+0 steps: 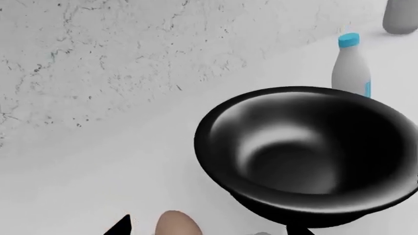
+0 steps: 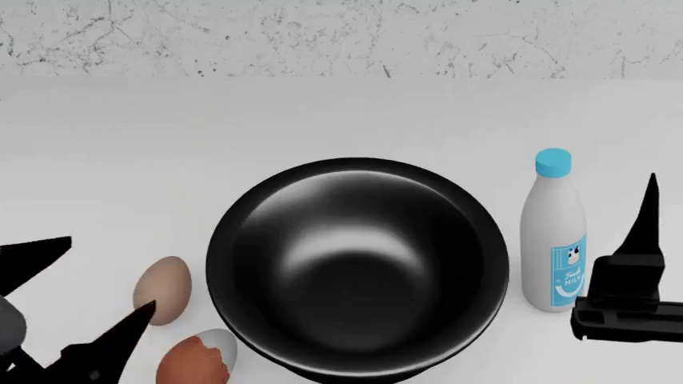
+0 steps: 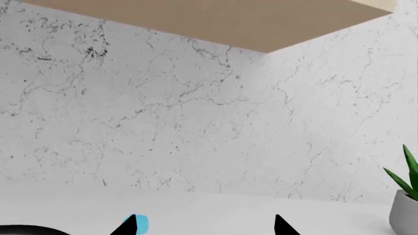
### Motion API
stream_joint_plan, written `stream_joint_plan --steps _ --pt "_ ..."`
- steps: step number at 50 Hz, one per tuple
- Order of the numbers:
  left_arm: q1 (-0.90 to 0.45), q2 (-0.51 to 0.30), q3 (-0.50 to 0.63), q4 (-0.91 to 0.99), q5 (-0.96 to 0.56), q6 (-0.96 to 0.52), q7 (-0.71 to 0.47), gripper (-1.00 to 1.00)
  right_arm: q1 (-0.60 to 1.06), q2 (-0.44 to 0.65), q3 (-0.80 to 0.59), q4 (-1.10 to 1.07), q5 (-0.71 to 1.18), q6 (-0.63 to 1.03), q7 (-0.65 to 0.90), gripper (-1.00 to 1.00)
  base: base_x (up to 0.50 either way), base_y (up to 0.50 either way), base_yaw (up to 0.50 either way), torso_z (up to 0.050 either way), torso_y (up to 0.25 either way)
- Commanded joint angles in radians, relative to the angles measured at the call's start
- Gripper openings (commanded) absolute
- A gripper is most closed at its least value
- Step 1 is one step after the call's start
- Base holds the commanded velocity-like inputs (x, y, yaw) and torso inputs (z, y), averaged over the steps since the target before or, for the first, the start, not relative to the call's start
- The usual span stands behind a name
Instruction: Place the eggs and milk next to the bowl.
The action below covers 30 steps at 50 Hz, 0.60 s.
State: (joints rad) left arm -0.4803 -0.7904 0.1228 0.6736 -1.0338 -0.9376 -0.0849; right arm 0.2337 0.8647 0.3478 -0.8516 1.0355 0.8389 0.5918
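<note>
Your bowl [image 2: 357, 268] sits mid-counter [image 2: 320, 120]. The milk [image 2: 555, 240] stands upright just beside it on your right. Both eggs lie beside it on your left: the tan egg [image 2: 163, 288], and the brown egg [image 2: 192, 360] nearer you. Your left gripper [image 2: 64, 300] is spread open, holding nothing, by the eggs. Your right gripper [image 3: 205, 225] is open and empty beside the milk.
</note>
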Motion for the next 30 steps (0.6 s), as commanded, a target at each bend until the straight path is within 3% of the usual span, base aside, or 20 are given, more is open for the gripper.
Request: stream_joint_plan --steps 1,30 --pt "0.007 0.005 -0.142 -0.010 -0.042 0.052 -0.031 1.00 -0.006 -0.008 0.047 -0.012 0.012 -0.001 -0.016 1.00 0.00 0.00 0.00 0.000 0.000" --pt "0.116 0.027 -0.416 0.017 -0.098 0.145 -0.207 1.00 -0.074 0.070 0.269 -0.058 0.165 0.039 0.043 1.00 0.00 0.00 0.00 0.000 0.000"
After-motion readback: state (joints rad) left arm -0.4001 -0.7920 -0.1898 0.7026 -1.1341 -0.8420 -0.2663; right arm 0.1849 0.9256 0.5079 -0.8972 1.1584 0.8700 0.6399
